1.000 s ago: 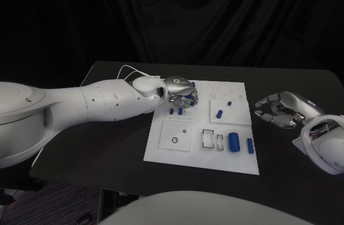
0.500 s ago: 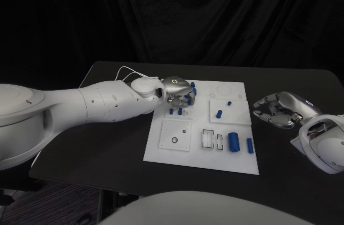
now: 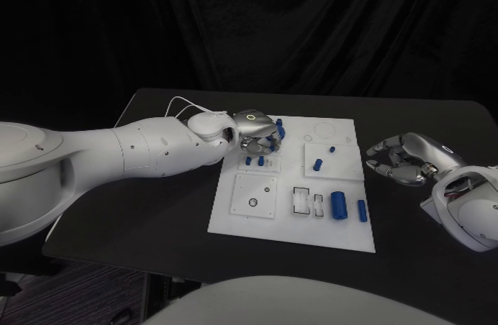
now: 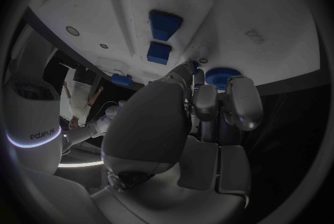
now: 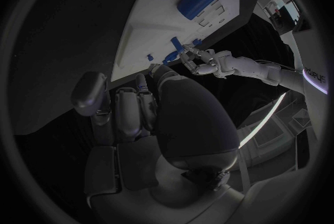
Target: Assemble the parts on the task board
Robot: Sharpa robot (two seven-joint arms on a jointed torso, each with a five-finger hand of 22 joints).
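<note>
The white task board (image 3: 293,225) lies mid-table. My left hand (image 3: 256,133) hovers over its far left corner, fingertips down. Beside them lies a blue round toothed part (image 4: 222,76), also seen as the blue part (image 3: 279,128) beside the hand. Two blue blocks (image 4: 162,37) stand in the board (image 4: 244,6) just in front of the fingers. My right hand (image 3: 408,159) hangs off the board's right edge, fingers loosely curled and apart, holding nothing. A large blue cylinder (image 3: 338,204) and a slimmer one (image 3: 362,209) lie at the near right.
Small blue pegs (image 3: 317,164) stand in the middle right block. A square plate with a round hole (image 3: 254,204) and a slotted recess (image 3: 302,201) sit near the front. Bare black table (image 3: 155,210) surrounds the board.
My left hand has crept slightly toward the board's far left corner, with its fingers drawn in closer over the blue part. The right hand has barely shifted.
</note>
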